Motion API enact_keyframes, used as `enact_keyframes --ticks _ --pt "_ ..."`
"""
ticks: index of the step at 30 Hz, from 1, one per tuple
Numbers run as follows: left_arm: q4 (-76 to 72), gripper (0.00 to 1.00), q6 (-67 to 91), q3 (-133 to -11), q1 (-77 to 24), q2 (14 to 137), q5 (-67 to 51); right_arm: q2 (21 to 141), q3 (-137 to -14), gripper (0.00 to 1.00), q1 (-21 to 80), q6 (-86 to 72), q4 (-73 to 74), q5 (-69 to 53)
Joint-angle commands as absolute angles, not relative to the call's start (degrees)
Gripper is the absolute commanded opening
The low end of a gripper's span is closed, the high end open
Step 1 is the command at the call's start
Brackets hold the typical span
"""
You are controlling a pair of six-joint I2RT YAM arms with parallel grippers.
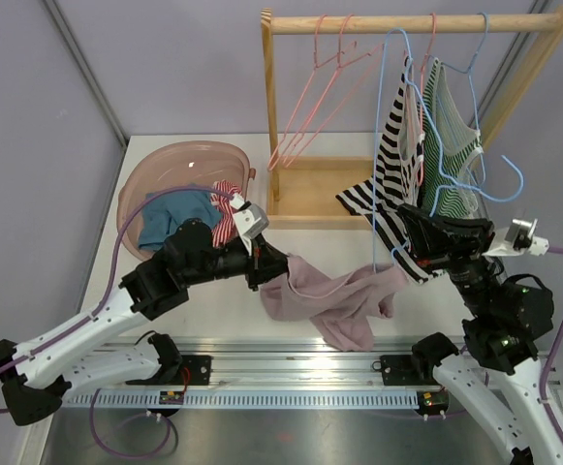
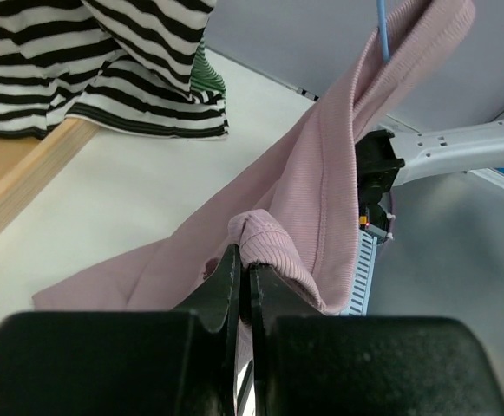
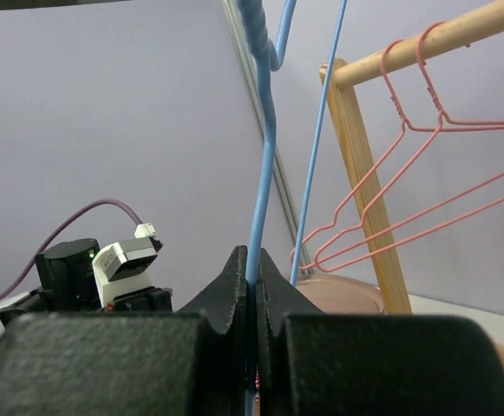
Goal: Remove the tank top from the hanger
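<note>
Pink ribbed-knit tank top (image 1: 334, 300) is held up off the white table (image 1: 436, 305), hanging btwn my left claw and the blue hanger in front of the wooden clothes rack (image 1: 417, 21). Its right end lifts up to the thin blue wire hanger (image 1: 379, 155). In the L wrist view the blue wire runs into the top of the raised fabric, so it looks still caught on it.

My left claw (image 2: 243, 273) is pinched tight on a bunched fold of the top's edge, jaws nearly touching w/ cloth btwn them. My right claw (image 3: 253, 277) is clamped on the blue hanger's wire, low on its shaft, right beside the top's raised end.

On the rack: two pink wire hangers (image 1: 310, 107), bare, plus a black-and-white striped garment (image 1: 392, 145) and a green-and-white striped one (image 1: 451, 145). Far L on the table is a round pink plastic basin (image 1: 189, 155) w/ teal cloth (image 1: 174, 218) and red-striped cloth (image 1: 225, 218) in it.
</note>
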State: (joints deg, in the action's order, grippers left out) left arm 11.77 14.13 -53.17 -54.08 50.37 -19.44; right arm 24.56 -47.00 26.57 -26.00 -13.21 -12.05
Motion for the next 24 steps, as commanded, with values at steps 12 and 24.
enact_keyframes --ticks 12,24 --pt "17.6 0.03 18.9 -53.9 -54.6 56.8 -0.3 25.1 -57.6 0.00 26.6 -17.8 17.9 3.3" --pt "25.7 0.52 19.2 -57.2 -55.5 55.7 5.4 52.8 -89.8 0.00 26.6 -17.6 41.1 11.6"
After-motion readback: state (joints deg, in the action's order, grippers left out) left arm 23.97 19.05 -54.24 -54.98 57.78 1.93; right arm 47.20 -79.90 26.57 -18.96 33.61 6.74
